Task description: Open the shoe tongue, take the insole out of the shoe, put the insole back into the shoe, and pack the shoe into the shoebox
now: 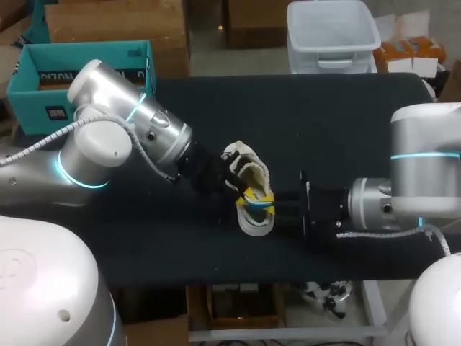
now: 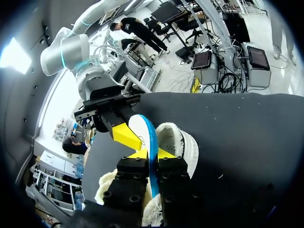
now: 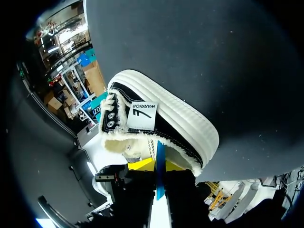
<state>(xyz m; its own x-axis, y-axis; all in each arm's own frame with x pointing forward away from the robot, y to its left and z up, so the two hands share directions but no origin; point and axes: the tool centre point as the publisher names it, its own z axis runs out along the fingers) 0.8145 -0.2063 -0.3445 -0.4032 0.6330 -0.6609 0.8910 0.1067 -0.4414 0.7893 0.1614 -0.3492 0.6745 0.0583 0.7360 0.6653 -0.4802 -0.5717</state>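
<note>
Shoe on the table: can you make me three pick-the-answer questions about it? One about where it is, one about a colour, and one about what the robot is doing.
1. Where is the shoe?
A: on the black table
B: inside a box
C: lifted in the air

2. What colour is the edge of the insole?
A: red
B: blue
C: green

3. What is the left end effector doing?
A: hanging open
B: shut on a lace
C: shut on the insole

Answers:
1 A, the shoe rests on the dark tabletop.
2 B, a blue rim runs along the white insole.
3 C, both yellow tips press the insole from two sides.
</note>
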